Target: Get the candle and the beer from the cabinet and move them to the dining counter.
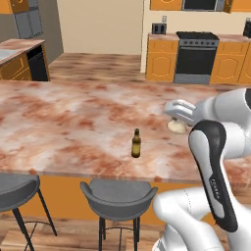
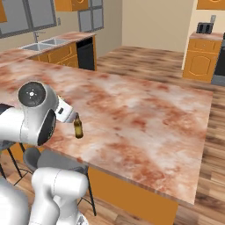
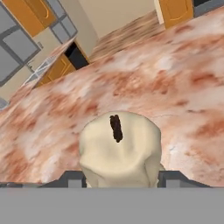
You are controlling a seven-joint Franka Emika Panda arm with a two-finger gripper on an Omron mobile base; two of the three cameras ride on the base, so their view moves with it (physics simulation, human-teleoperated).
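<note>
The beer (image 1: 136, 143) is stood upright near the front edge of the dining counter (image 1: 59, 117), so that half of the task appears done. Farther in, toward the counter's right side, the candle (image 3: 119, 148) is held between the gripper (image 3: 119, 180) fingers, which are closed on its sides, low over the counter, seemingly to be set down.
</note>
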